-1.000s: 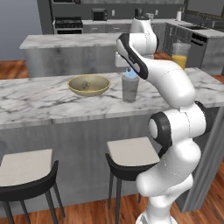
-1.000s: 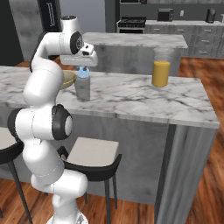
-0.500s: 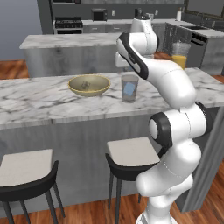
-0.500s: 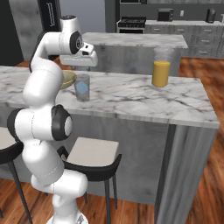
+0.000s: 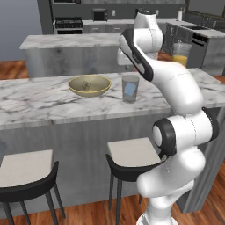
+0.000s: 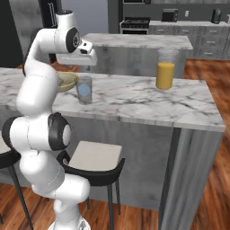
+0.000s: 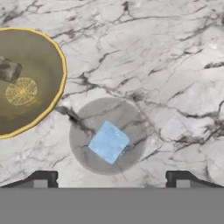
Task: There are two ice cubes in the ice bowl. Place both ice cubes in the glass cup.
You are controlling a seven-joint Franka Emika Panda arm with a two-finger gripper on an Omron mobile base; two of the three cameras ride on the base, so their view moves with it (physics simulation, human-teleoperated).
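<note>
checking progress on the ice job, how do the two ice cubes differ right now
Place: one ice cube lies inside the glass cup, while the other ice cube sits in the ice bowl. Look: the cube in the cup reads bright pale blue; the one in the bowl looks dull and greyish against the bowl's inside. Both are small, blocky and free of the hand, whose fingertips are apart.

Two ice cubes (image 7: 108,142), one ice bowl (image 5: 89,85), one glass cup (image 5: 130,88), one juice glass (image 6: 165,69), two stools (image 5: 132,154).
</note>
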